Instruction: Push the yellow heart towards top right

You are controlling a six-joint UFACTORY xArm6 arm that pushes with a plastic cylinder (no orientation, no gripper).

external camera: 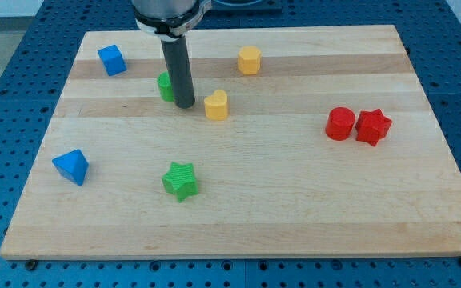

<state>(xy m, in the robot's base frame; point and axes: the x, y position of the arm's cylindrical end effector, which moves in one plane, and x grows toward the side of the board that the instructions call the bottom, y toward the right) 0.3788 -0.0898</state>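
Observation:
The yellow heart [216, 105] sits on the wooden board, left of centre in the upper half. My tip [185, 105] rests on the board just to the heart's left, a small gap apart from it. The rod rises from there and partly hides the green cylinder [165, 86], which stands just up and left of the tip.
A yellow hexagonal block [249, 60] lies up and right of the heart. A red cylinder [340, 124] and a red star [373, 126] stand together at the right. A blue cube [111, 60], a blue wedge [71, 166] and a green star [181, 180] lie at the left.

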